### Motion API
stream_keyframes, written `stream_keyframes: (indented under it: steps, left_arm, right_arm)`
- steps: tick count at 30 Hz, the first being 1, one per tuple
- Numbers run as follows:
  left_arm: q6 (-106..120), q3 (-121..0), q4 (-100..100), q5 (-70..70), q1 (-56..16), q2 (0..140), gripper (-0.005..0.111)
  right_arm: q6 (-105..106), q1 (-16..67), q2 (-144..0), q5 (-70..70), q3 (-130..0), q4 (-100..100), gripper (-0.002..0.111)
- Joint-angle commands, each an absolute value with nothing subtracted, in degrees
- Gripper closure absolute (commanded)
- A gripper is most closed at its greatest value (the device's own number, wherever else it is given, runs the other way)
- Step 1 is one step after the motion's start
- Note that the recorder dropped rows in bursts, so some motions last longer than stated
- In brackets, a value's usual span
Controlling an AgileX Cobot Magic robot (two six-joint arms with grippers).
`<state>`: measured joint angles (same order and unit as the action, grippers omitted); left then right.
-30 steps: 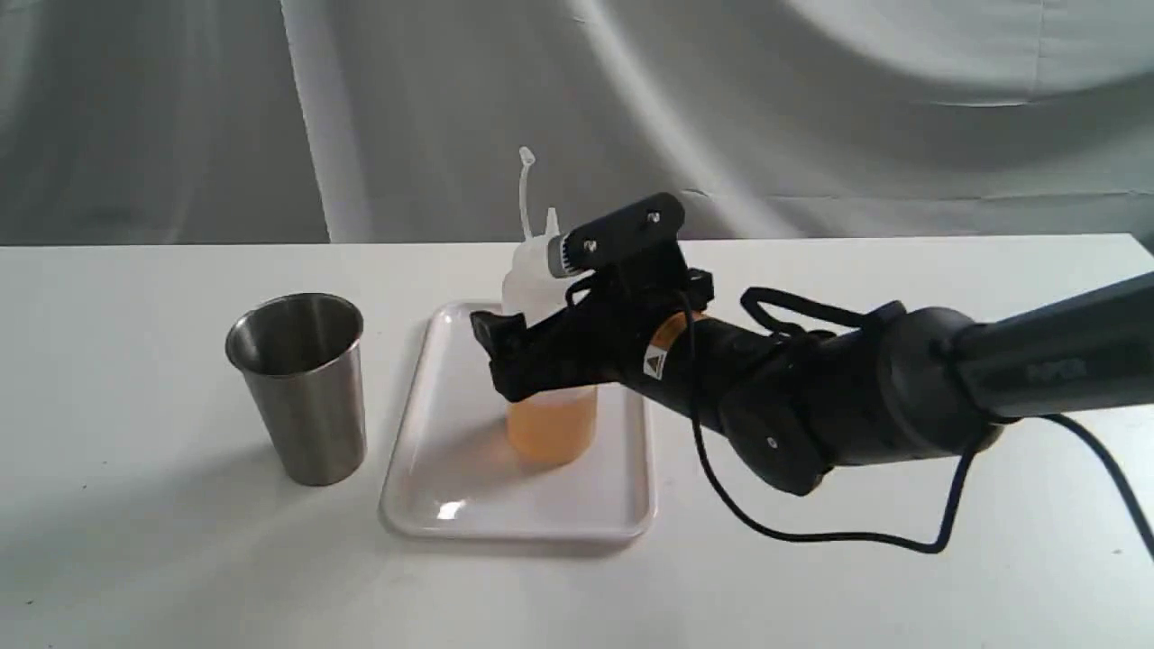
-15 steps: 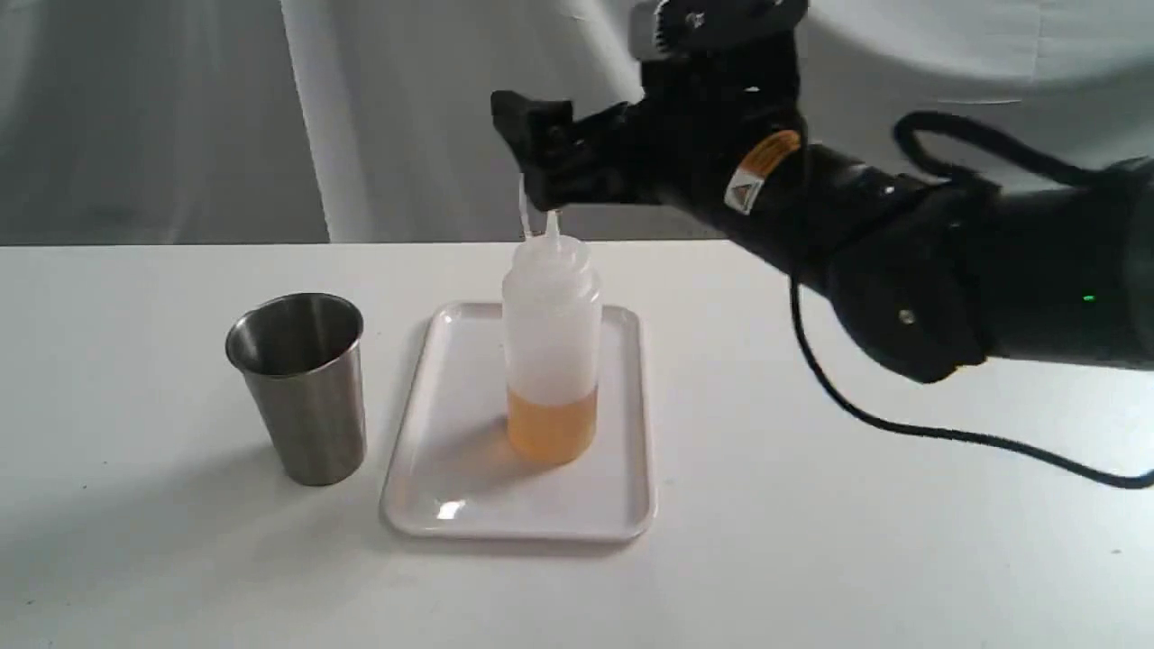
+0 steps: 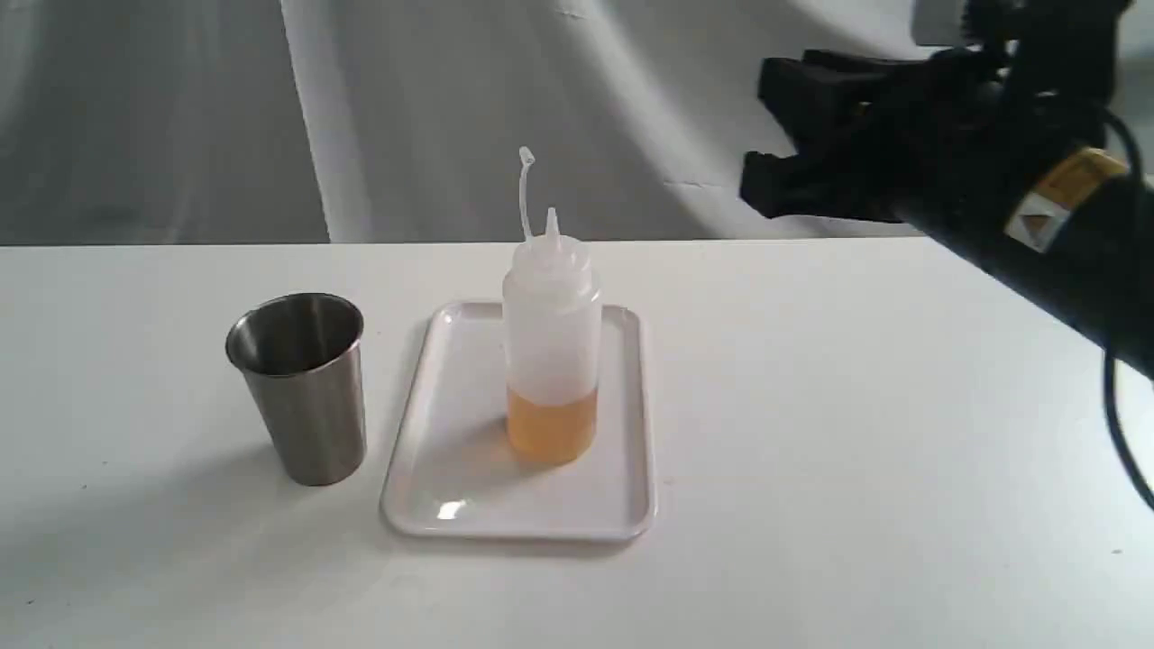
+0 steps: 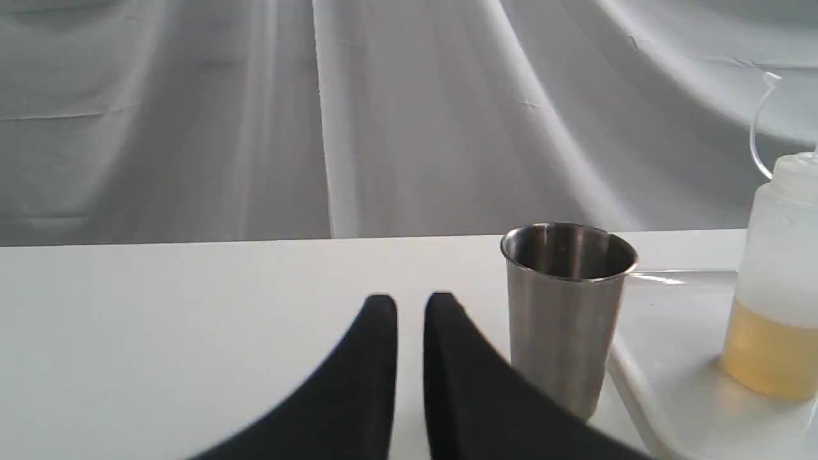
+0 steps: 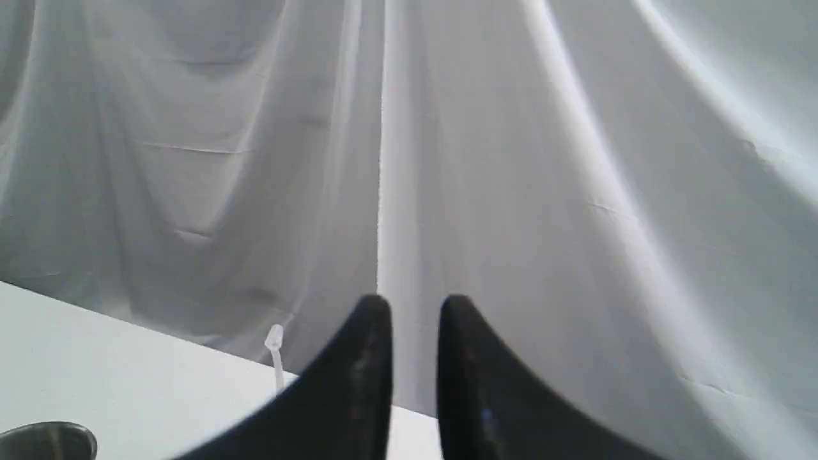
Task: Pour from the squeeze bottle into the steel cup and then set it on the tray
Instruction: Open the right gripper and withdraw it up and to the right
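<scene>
The squeeze bottle (image 3: 551, 333) stands upright on the white tray (image 3: 451, 451), with amber liquid in its lower third and its cap strap sticking up. Nothing holds it. The steel cup (image 3: 302, 388) stands on the table just left of the tray. My right gripper (image 3: 762, 135) hangs high at the upper right, well away from the bottle; its fingers (image 5: 377, 332) sit close together with nothing between them. My left gripper (image 4: 411, 303) is held well above the table, shut and empty, with the cup (image 4: 562, 319) just beside it and the bottle (image 4: 776, 287) beyond.
A white table (image 3: 856, 451) carries everything, and a grey cloth backdrop (image 3: 180, 117) hangs behind it. The right arm's black cable (image 3: 1122, 424) dangles at the right edge. The strap's tip (image 5: 275, 348) and the cup's rim (image 5: 45, 441) show in the right wrist view.
The right gripper, which was around the bottle on the tray, has let go, risen and pulled back to the upper right. The bottle, cup and tray have not moved.
</scene>
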<state>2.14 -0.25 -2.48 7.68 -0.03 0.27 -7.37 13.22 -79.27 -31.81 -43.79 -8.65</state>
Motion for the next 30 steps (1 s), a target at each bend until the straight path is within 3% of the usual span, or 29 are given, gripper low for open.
stream_keyframes:
  steps: [1, 22, 30]
  left_arm:
    - [1.9, 0.0, -2.6, 7.6, 0.0, 0.0, 0.098]
    - [1.9, 0.0, -2.6, 7.6, 0.0, 0.0, 0.098]
    - [2.1, 0.0, -2.6, 7.6, 0.0, 0.0, 0.098]
  right_arm:
    - [-7.7, 12.6, -74.2, -31.7, -39.7, -9.0, 0.108]
    - [-18.4, 12.7, -44.2, -9.4, -34.5, -14.2, 0.108]
    - [-17.9, 13.9, -38.6, 11.9, -34.5, -18.2, 0.108]
